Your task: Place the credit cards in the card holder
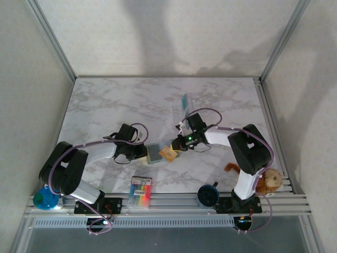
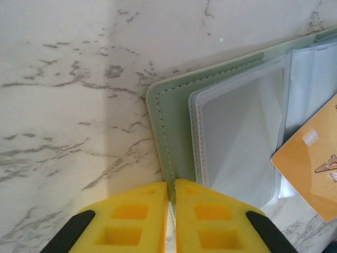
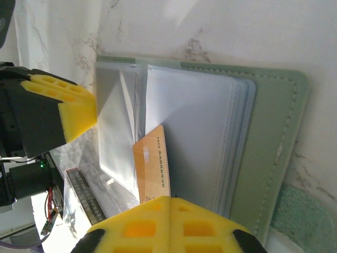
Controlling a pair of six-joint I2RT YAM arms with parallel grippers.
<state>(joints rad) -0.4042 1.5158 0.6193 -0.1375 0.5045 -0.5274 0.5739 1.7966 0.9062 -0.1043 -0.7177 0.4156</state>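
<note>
**Card holder open at mid-surface, a claw at each side**

The card holder [image 1: 154,153] lies open on the marble surface [image 1: 105,105], near the middle and a little toward the near edge. In the left wrist view its grey-green cover and clear inner sleeves face up. The tan-gold card [image 1: 168,154] sits at its 3 o'clock side, overlapping the sleeves, with its free end above them in the right wrist view.

The left claw [image 2: 171,191] comes in from 9 o'clock, its yellow fingers slightly open around the stitched edge of the cover. The right claw [image 3: 168,203] comes in from 3 o'clock and is closed on the outer end of the tan-gold card. The two claws face each other with the holder between them.

Farther out in the top view, a teal-blue card [image 1: 184,101] lies at 1 o'clock, well apart from the holder and just beyond the right arm's wrist. A pack of markers [image 1: 140,192] lies at 6 o'clock near the front rail. A dark blue mug [image 1: 208,195] stands at 5 o'clock beside the right arm's base, and a brown stuffed toy [image 1: 269,181] lies at 4 o'clock by the right edge. A blue round thing [image 1: 45,199] sits at 8 o'clock by the left arm's base.
</note>
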